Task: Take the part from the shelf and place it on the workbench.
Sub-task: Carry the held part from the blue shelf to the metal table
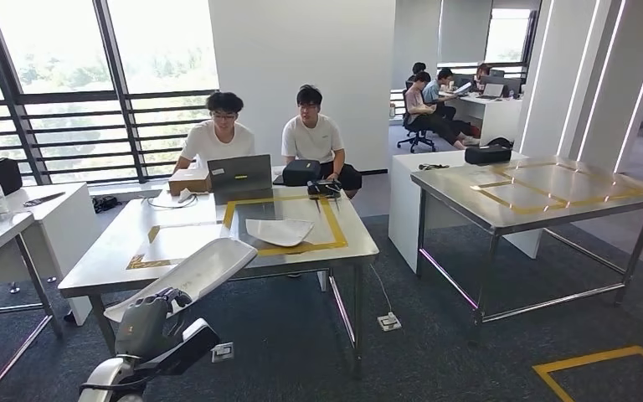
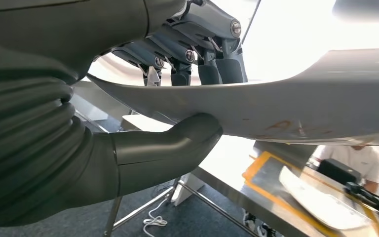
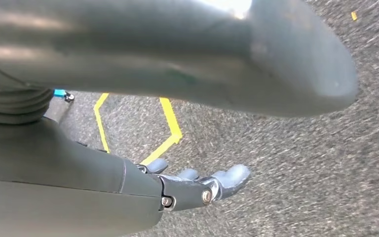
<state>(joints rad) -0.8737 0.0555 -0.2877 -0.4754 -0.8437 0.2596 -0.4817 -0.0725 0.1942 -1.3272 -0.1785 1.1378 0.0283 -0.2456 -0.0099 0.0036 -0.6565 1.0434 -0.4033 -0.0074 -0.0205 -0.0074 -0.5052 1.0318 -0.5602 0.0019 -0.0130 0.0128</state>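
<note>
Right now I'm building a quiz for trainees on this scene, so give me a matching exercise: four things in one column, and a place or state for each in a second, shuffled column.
Things:
1. long white part
2. second white part
3. laptop
4. black case

Places or states:
A. on the white table at the right
B. held in the left robot hand
C. lying inside the yellow tape frame on the workbench
D. open in front of a seated person

Pairs: 1-B, 2-C, 3-D, 4-A
</note>
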